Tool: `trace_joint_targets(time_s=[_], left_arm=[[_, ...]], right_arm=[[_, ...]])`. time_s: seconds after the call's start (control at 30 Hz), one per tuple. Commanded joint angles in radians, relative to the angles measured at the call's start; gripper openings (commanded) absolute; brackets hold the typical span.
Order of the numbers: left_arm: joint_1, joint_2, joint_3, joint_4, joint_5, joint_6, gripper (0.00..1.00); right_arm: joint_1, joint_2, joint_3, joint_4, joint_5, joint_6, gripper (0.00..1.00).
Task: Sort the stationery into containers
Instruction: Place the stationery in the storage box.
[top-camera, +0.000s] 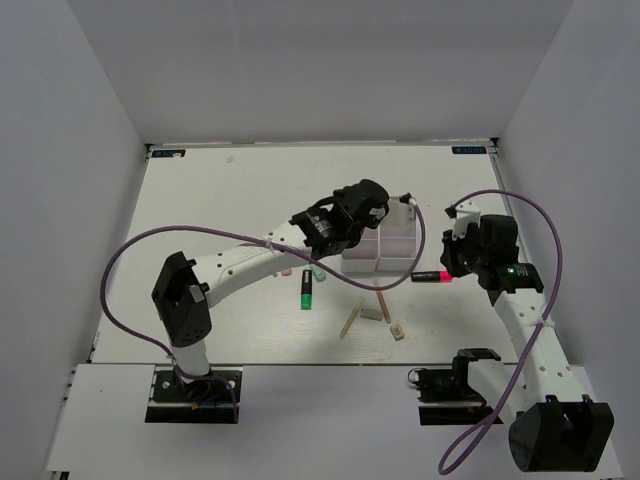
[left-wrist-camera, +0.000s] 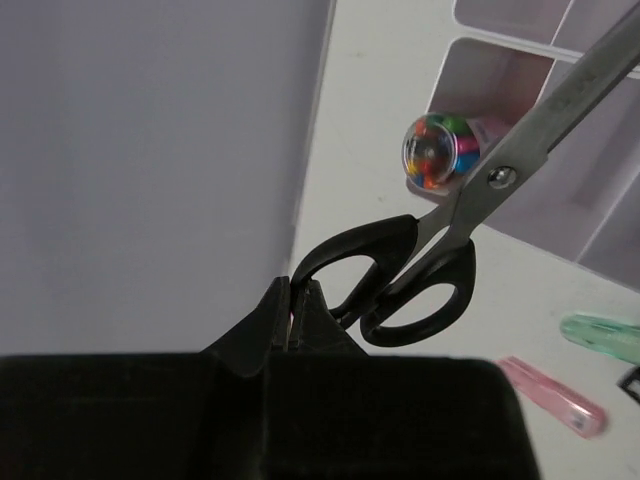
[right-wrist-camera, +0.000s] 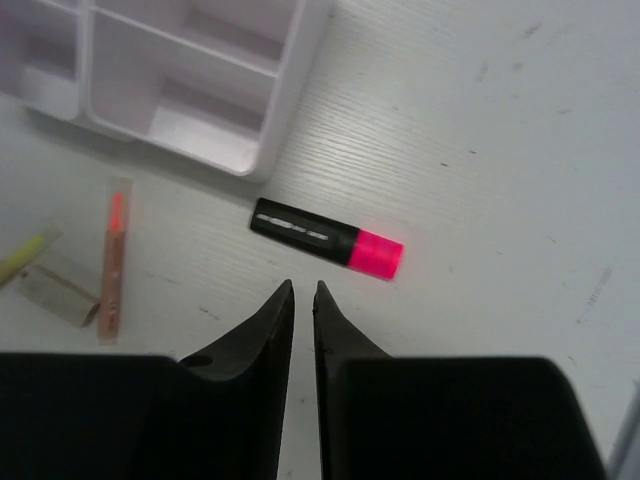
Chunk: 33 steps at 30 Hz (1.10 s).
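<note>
The sorting looks barely begun from where I stand. The block of two small white translucent bins (top-camera: 395, 262) sits mid-table, and in the left wrist view only one compartment shows anything in it: a small thing with a round clear end full of bright colours (left-wrist-camera: 438, 152), which I cannot identify. The compartments seen in the right wrist view are bare.

The left gripper (left-wrist-camera: 297, 290) is pinched tight on one loop of the black-handled steel scissors (left-wrist-camera: 470, 200), holding them up with the blades reaching over the bins. They are in the air, not yet in a compartment, so I judge that step half done.

The right gripper (right-wrist-camera: 303, 290) hangs beside the bins with its jaws narrowed almost together and nothing between them. The black marker with the pink cap (right-wrist-camera: 325, 238) lies flat on the white wooden table (top-camera: 200, 200) just beyond its fingertips, near the bins' corner and not gripped.

Everything else lies loose on the table in front of the bins:
- the black marker with the green cap (top-camera: 307, 291)
- the mint-green marker (left-wrist-camera: 603, 337) and the pink marker (left-wrist-camera: 552, 396) near each other
- the slim pink stick (right-wrist-camera: 113, 255) and the cream stick (top-camera: 351, 320)
- the small grey eraser block (top-camera: 372, 314) and the tan eraser block (top-camera: 398, 332)

By my reckoning nearly all of the job is left
</note>
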Motion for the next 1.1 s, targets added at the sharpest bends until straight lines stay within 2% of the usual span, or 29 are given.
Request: trace_joint_targets(time_s=[0.0,0.1,0.2,0.4,0.6,0.87,1.07], left_arm=[[-0.022,-0.028,-0.077,0.377,-0.015,0.396,0.00],[-0.027,0.009,-0.088,0.541,-0.007,0.547,0.00],[-0.022,0.033,-0.097,0.704,0.022,0.690,0.00],[0.014,0.093,-0.131,0.962,0.066,0.809,0.00],[0.051,0.179,-0.143,1.157,0.083,0.832,0.00],[0.056,0.260,-0.156,1.267,0.137,0.887,0.00],[0.056,0.268,-0.182,1.287,0.148,0.899,0.00]], right_arm=[[-0.001,0.004,0.021,0.074,0.210,0.043,0.17],[-0.004,-0.002,0.023,0.110,0.387,0.092,0.13],[-0.010,-0.021,0.012,0.147,0.493,0.137,0.10],[-0.008,-0.012,0.012,0.192,0.732,0.227,0.14],[-0.007,-0.012,0.016,0.190,0.762,0.260,0.14],[-0.002,-0.012,0.019,0.180,0.757,0.286,0.12],[-0.002,-0.007,0.022,0.176,0.753,0.289,0.12]])
